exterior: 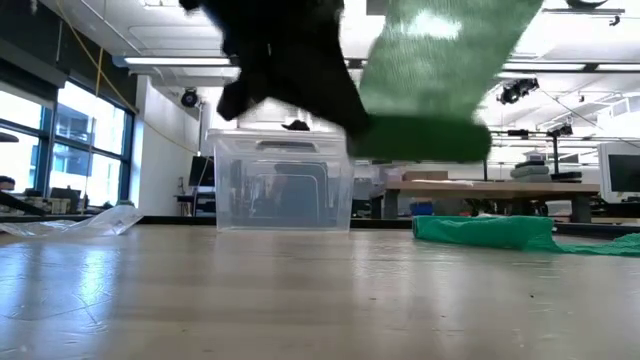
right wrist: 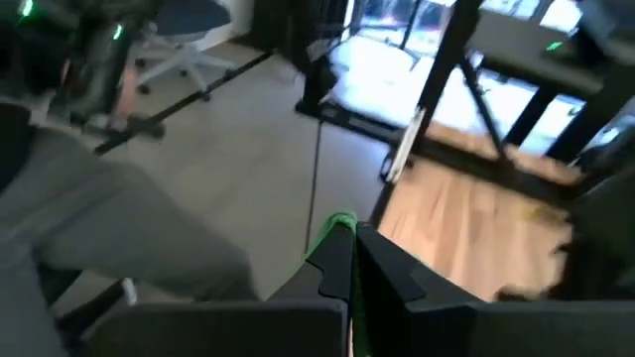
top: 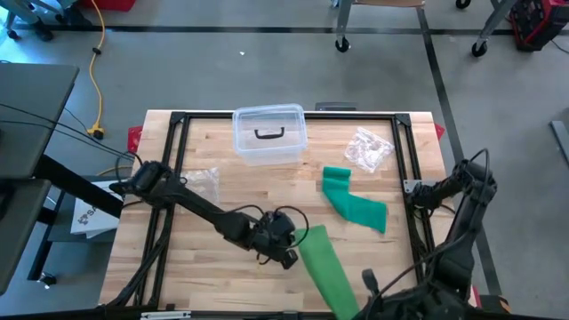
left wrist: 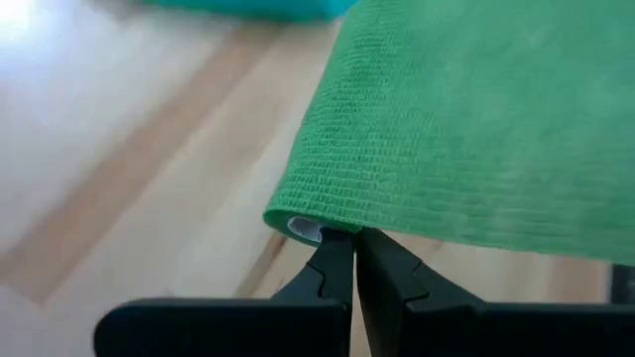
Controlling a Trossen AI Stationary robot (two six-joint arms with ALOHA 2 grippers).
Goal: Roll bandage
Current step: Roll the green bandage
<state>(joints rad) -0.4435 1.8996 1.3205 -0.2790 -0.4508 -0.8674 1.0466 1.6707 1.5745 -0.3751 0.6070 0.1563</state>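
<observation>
A wooden table point(top: 222, 267) is filling the middle of the overhead picture. A green bandage point(top: 324, 267) is stretching as a flat strip from the lower middle of that frame toward the bottom edge, raised off the wood. A second heap of green bandage cloth point(top: 356, 206) is lying right of centre.

The left end effector point(top: 283, 247), at the lower middle, is pinching the strip's upper end with its fingers closed. The right end effector point(right wrist: 352, 260), down at the bottom right corner, is gripping the strip's other end, fingers closed on a sliver of green.

The bandage is looking light, soft and stretchy, with a ribbed weave that should cling to itself; it will likely sag or twist if held loosely, so the ends are the best places to hold.

The left wrist picture alone is showing a small rolled edge, with a pale core, right at the fingertips point(left wrist: 337, 260). The table-level picture alone is showing the strip hanging clear above the table, with a clear plastic box point(exterior: 282, 180) behind.
</observation>
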